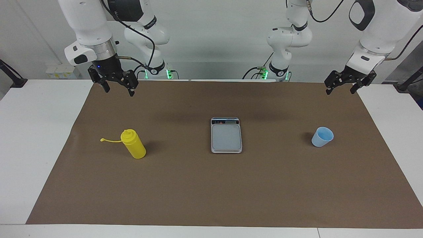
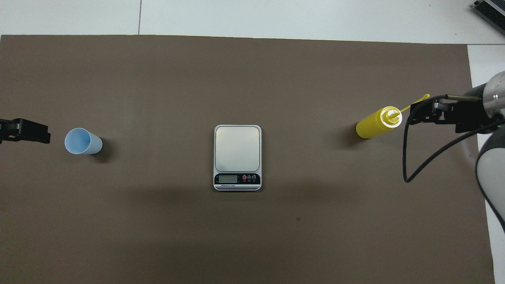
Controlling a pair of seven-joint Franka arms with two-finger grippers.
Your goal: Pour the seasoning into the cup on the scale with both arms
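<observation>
The yellow seasoning bottle [image 1: 134, 145] [image 2: 375, 124] stands on the brown mat toward the right arm's end, its thin cap strap sticking out sideways. The silver-grey scale [image 1: 226, 135] [image 2: 237, 148] lies in the middle of the mat with nothing on its plate. The light-blue cup [image 1: 322, 137] [image 2: 83, 141] stands on the mat toward the left arm's end, apart from the scale. My right gripper [image 1: 119, 90] [image 2: 430, 112] hangs open and empty, high over the mat's corner by the bottle. My left gripper [image 1: 341, 90] [image 2: 23, 131] hangs open and empty over the mat's corner by the cup.
A brown mat [image 1: 211, 191] covers most of the white table [image 1: 36, 132]. A black cable [image 2: 410, 157] loops down from the right arm beside the bottle. Both arm bases stand at the robots' edge of the table.
</observation>
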